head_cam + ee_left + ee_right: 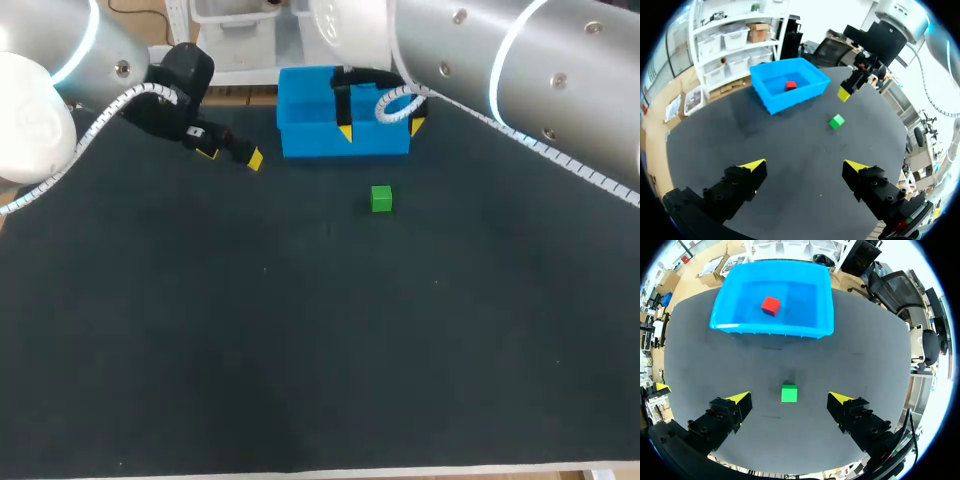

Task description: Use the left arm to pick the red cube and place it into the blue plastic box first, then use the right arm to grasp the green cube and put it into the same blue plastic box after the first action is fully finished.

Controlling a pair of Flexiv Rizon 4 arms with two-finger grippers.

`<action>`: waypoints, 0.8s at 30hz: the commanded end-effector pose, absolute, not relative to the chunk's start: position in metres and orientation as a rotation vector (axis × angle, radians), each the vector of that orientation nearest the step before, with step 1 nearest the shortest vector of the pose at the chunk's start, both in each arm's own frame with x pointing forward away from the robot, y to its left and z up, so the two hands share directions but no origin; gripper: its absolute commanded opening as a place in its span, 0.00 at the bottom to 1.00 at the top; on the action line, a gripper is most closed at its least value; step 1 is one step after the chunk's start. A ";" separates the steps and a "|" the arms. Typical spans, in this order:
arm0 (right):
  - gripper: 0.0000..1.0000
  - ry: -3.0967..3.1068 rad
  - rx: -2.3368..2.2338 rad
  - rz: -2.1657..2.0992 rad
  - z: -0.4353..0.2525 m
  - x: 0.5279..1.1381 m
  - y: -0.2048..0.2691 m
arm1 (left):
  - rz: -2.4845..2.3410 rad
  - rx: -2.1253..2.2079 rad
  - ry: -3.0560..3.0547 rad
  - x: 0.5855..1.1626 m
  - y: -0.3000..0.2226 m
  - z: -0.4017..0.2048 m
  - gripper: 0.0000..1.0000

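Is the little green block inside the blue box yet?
No, the green cube sits on the black table outside the blue box; only the red cube lies inside.

At the far side of the tabletop (300, 350), box (305, 135). Inside the box, first cube (770, 305). In front of the box, apart, second cube (381, 199). Left of the box, left pincer (231, 155).

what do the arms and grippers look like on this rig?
Left arm and right arm: silver-grey cylindrical links with light-blue rings and small bolts, a white spiral-wrapped cable along each. Left gripper and right gripper: black blocky bodies with screw holes, two fingers ending in yellow wedge tips.
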State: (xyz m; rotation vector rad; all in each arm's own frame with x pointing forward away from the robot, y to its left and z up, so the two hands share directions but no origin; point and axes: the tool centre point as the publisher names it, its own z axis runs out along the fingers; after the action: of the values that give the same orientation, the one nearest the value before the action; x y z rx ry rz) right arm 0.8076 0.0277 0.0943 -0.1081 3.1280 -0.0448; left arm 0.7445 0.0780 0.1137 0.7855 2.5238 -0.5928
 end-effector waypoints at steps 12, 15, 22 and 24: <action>1.00 3.029 -0.093 -0.053 0.050 0.788 0.013 | -0.601 0.790 2.517 0.745 0.080 0.113 1.00; 1.00 3.026 -0.102 -0.056 0.044 0.787 0.014 | -0.601 0.790 2.517 0.745 0.080 0.113 1.00; 1.00 3.014 -0.145 -0.060 0.033 0.786 0.020 | -0.601 0.790 2.517 0.745 0.080 0.113 1.00; 1.00 3.011 -0.157 -0.057 0.030 0.786 0.022 | -0.601 0.790 2.517 0.745 0.080 0.113 1.00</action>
State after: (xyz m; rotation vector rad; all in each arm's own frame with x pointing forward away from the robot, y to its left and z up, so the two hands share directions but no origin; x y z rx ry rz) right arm 0.7916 0.0228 0.0347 -0.1579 3.1098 -0.0686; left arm 0.7445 0.0780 0.1137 0.7854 2.5238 -0.5927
